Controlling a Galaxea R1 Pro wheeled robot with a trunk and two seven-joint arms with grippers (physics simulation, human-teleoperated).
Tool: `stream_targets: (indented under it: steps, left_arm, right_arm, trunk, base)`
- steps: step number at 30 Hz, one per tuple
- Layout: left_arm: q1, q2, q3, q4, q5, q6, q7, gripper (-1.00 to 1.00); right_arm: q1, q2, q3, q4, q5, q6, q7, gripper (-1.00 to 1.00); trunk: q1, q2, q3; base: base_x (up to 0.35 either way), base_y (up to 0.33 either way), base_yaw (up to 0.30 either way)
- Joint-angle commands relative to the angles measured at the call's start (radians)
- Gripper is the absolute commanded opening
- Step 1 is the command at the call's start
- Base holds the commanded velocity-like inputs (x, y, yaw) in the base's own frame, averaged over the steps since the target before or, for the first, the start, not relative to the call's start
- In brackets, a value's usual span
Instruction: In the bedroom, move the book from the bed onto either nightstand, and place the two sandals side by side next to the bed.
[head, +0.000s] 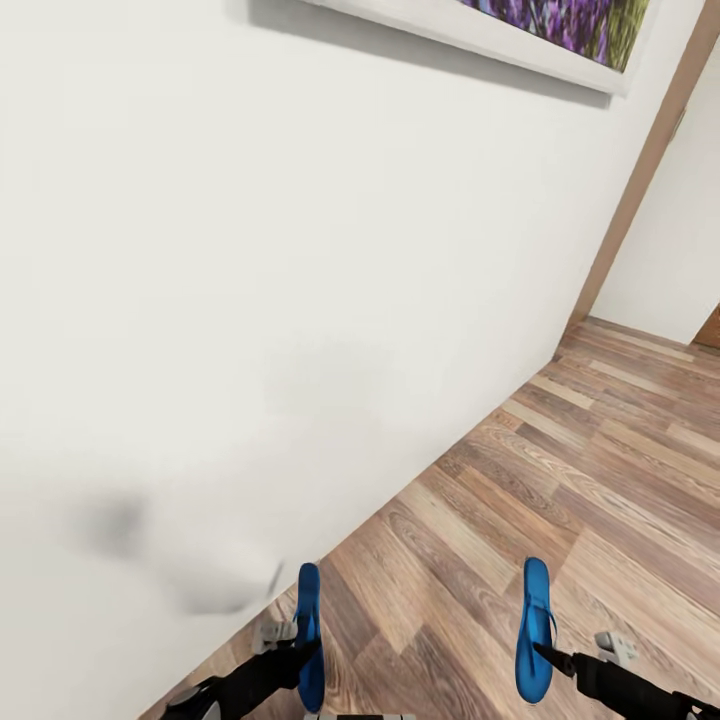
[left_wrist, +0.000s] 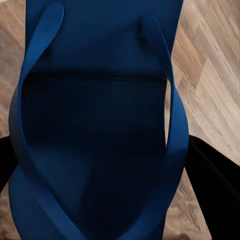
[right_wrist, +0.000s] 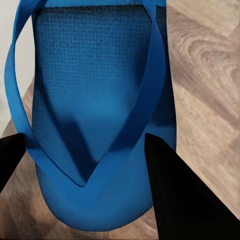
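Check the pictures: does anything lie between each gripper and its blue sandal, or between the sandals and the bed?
Nothing lies between them: the left gripper is shut on the left sandal and the right gripper on the right sandal. Ahead lie a white wall and plank floor. With no bed in view, that path cannot be judged.

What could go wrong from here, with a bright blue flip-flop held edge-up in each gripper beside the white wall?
1. The left gripper carries its bright blue flip-flop right beside the plain white wall; a turn leftward could knock it loose.
2. The right gripper seems to pinch its blue flip-flop only near the toe end, so the sandal might swing or slip onto the brown plank floor.
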Motion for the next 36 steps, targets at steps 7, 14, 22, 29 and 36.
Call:
stream_targets:
  steps: [7, 14, 22, 29, 36]
  left_arm:
    - [-0.001, 0.000, -0.006, 0.003, 0.002, -0.008, -0.002, -1.00]
    - [-0.001, 0.000, -0.006, 0.004, 0.002, -0.008, -0.002, -1.00]
    - [0.000, -0.002, -0.010, 0.008, 0.003, -0.008, 0.001, -1.00]
    - [0.001, -0.003, -0.012, 0.045, -0.018, -0.014, 0.015, -1.00]
    - [0.001, -0.002, -0.012, 0.048, -0.025, -0.013, 0.016, -1.00]
  right_arm:
    - [0.000, 0.000, -0.001, 0.000, -0.010, 0.000, 0.003, -1.00]
    - [0.000, 0.013, 0.004, 0.092, 0.000, -0.109, -0.021, -1.00]
    - [0.000, 0.127, 0.007, 0.194, 0.163, -0.171, -0.377, -1.00]
    - [0.000, 0.126, 0.031, 0.202, 0.165, -0.170, 0.021, -1.00]
    - [0.000, 0.119, 0.032, 0.196, 0.166, -0.171, 0.067, -1.00]
  trunk:
    - [-0.003, 0.001, 0.026]
    - [-0.006, 0.003, 0.053]
    - [-0.010, 0.005, 0.084]
    - [-0.020, 0.020, 0.110]
    - [-0.047, 0.069, 0.132]
  base:
    - [0.000, 0.000, 0.000]
    - [0.000, 0.000, 0.000]
    - [0.000, 0.000, 0.000]
    - [0.000, 0.000, 0.000]
    - [0.000, 0.000, 0.000]
